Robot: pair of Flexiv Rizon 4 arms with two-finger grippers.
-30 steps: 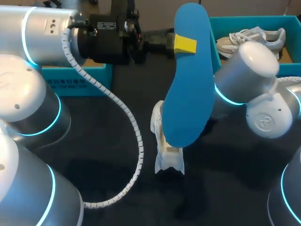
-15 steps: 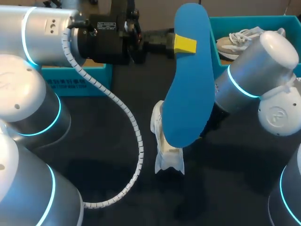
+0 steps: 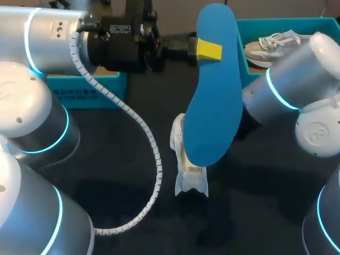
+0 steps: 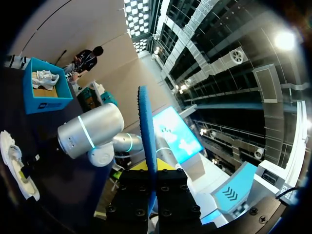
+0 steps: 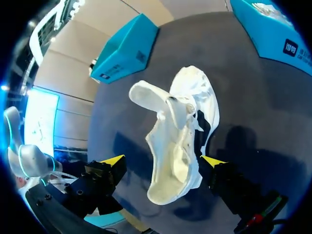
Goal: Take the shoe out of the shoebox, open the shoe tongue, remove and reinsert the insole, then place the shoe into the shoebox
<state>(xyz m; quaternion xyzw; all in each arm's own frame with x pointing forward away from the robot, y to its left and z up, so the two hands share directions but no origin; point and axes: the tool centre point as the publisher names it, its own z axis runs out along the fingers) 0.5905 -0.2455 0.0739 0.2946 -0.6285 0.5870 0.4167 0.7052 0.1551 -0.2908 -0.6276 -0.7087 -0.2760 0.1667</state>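
Note:
High over the table my left gripper [image 3: 208, 50] is shut on a blue insole [image 3: 212, 101], which it holds flat, toe toward the near side. The left wrist view shows that insole [image 4: 146, 131] edge-on between the fingers of the left gripper [image 4: 150, 168]. A white shoe [image 3: 186, 170] lies on the dark table, partly hidden behind the insole. In the right wrist view the shoe [image 5: 178, 141] has its tongue pulled up. My right gripper [image 5: 162, 161] hangs open over it, one yellow fingertip [image 5: 111, 160] on each side, neither pressing it. In the head view the right gripper is hidden behind the insole.
The blue shoebox [image 3: 241, 32] stands at the far right with a second pale shoe [image 3: 281, 42] inside. A second blue shoebox stands at the far left, also seen beyond the shoe.
My right arm has drawn back toward the right and far side, and its fingers have spread wider. The left arm and the insole have not moved.

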